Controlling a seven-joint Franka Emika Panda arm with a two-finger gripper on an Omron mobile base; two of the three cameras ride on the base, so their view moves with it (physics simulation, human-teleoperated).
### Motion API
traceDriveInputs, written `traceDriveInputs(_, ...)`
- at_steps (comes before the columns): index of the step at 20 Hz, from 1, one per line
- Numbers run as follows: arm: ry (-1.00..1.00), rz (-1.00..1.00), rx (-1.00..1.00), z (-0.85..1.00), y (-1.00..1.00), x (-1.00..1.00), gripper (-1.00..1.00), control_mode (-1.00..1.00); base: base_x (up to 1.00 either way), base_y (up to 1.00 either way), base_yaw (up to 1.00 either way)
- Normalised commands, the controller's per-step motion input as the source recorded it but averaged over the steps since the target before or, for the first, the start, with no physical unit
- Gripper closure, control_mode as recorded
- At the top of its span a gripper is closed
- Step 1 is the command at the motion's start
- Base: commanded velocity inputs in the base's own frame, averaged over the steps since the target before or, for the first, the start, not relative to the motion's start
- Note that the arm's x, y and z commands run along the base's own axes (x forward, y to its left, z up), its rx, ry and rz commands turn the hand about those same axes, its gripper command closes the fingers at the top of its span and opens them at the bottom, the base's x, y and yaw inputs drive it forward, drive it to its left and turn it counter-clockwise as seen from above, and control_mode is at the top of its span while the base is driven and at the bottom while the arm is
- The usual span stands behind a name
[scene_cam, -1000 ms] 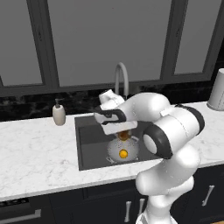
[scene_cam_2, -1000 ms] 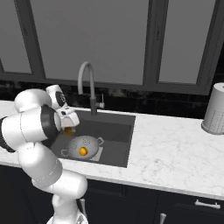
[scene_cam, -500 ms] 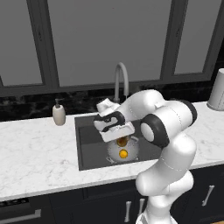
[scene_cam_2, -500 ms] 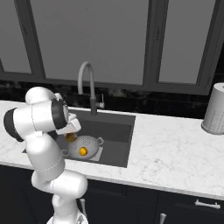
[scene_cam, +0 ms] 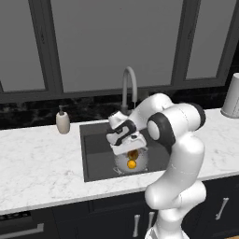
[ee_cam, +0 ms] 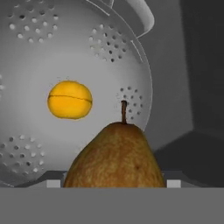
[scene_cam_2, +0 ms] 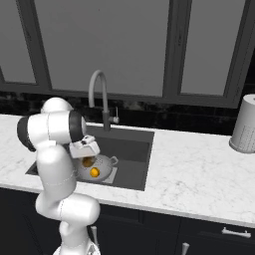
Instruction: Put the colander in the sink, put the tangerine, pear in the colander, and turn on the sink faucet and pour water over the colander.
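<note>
Overhead, mottled pear (ee_cam: 114, 158) above perforated metal colander (ee_cam: 39, 52) holding smooth tangerine (ee_cam: 70, 99)

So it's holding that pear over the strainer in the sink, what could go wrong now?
The pear hangs near the colander's rim, so on release it might glance off into the sink. It could also land on the tangerine and knock it about.
</note>
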Motion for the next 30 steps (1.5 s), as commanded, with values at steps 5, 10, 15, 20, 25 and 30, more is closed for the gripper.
traceDriveInputs(5, 0.00, 0.03, 0.04, -0.40, -0.01, 0.24, 1.00, -1.00, 0.00, 0.00, 0.00)
traceDriveInputs(10, 0.00, 0.03, 0.05, -0.44, 0.00, 0.31, 1.00, -1.00, 0.00, 0.00, 0.00)
traceDriveInputs(15, -0.01, 0.05, 0.07, -0.29, 0.00, 0.37, 1.00, -1.00, 0.00, 0.00, 0.00)
traceDriveInputs(20, 0.00, 0.02, 0.02, -0.22, 0.01, 0.41, 1.00, -1.00, 0.00, 0.00, 0.00)
traceDriveInputs(25, 0.00, 0.00, 0.02, -0.39, 0.00, 0.06, 1.00, -1.00, 0.00, 0.00, 0.00)
traceDriveInputs(30, -0.07, 0.01, 0.00, -0.36, 0.00, -0.20, -1.00, -1.00, 0.00, 0.00, 0.00)
